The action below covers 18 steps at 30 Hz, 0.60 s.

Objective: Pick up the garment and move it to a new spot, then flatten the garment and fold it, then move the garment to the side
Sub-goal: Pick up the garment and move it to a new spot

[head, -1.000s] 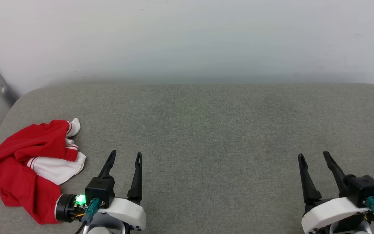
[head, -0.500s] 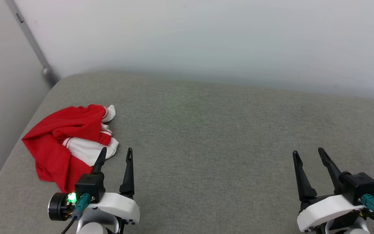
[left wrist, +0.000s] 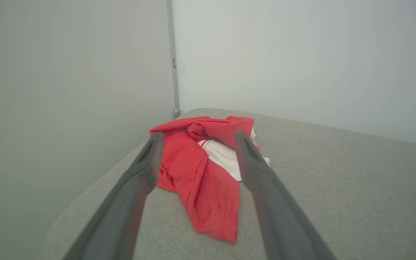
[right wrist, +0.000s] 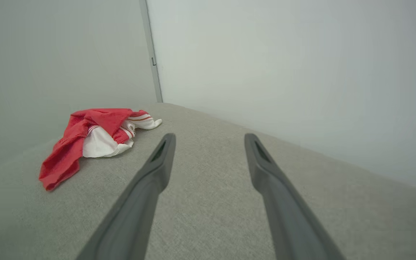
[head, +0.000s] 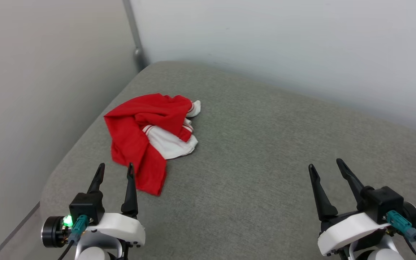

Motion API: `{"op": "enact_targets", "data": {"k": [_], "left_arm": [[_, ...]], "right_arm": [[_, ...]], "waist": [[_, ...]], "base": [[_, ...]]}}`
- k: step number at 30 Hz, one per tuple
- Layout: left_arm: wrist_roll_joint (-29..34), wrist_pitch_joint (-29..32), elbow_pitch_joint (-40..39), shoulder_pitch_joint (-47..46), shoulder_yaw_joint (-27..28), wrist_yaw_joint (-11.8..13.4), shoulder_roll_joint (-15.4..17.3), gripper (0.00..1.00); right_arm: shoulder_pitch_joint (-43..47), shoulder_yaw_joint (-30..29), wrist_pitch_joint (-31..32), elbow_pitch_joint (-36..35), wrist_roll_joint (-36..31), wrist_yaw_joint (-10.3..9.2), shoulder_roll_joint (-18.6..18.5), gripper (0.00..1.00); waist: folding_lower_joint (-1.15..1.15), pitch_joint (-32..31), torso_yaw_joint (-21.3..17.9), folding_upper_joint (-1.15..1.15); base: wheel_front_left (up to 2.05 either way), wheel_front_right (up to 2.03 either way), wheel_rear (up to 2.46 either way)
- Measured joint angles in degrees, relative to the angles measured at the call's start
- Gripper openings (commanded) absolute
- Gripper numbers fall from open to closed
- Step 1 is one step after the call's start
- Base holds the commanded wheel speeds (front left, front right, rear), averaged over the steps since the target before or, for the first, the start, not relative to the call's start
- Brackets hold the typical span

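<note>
- We are holding our left hand (head: 116,165) wide and empty, with the garment (head: 135,133) lying just ahead of it
- We are holding our right hand (head: 325,163) wide and empty too, well apart from the garment
- The garment is lying crumpled near the far left corner of the grey surface (head: 251,162)

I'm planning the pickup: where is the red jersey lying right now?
In the head view the garment lies crumpled on the left part of the grey cushion, near its far left corner, just ahead of the open left end effector.
</note>
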Motion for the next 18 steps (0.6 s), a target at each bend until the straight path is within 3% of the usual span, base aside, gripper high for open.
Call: {"op": "enact_targets", "data": {"k": [7,18], "left_arm": [[0.0,0.0,-0.3,0.7,0.9,0.0,0.0,1.00],[1.1,0.0,0.0,-0.4,0.6,-0.5,0.0,1.00]], "right_arm": [[-0.9,1.4,0.3,0.2,0.0,0.00,0.0,1.00],[-1.4,1.6,0.4,0.8,-0.1,0.00,0.0,1.00]], "waist": [[0.00,0.6,5.0,0.00],[0.00,0.9,5.1,0.00]], "base": [[0.00,0.00,0.00],[0.00,0.00,0.00]]}}
